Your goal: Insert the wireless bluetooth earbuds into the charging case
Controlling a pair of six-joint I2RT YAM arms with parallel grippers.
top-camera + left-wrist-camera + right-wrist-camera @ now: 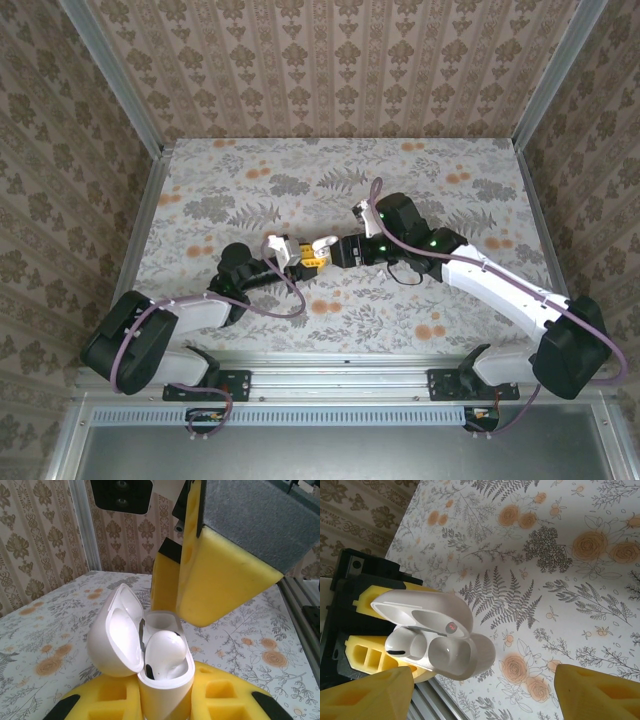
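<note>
Your charging case (pixel 165 680) stands upright at the lower centre of the left wrist view. Its lid (pixel 117 635) is swung open toward the left of the frame. One earbud (pixel 167 647) sits in the body, and you see its rounded white head just above the rim (the stem is hidden inside).

In the right wrist view the same case (pixel 465 657) lies left of centre. There the lid (pixel 420 607) opens toward the upper left. The earbud (pixel 402 647) rests in the well nearer the left edge.

The left jaws are closed on the lower body of the charging case. Their yellow foam pads (pixel 112 700) flank it along the bottom edge of the left wrist view.

The right jaws stand wide apart and hold nothing. Their pads (pixel 597 692) fill the two bottom corners of the right wrist view, and the case sits beyond them, closer to the left-hand one. In the left wrist view, one of those pads (pixel 220 585) hangs in the upper right of the frame, just above the open case and apart from it.

From above, you see the left arm (pixel 190 320) and the right arm (pixel 490 280) meeting at mid-frame over the flowered bench (pixel 300 170).
</note>
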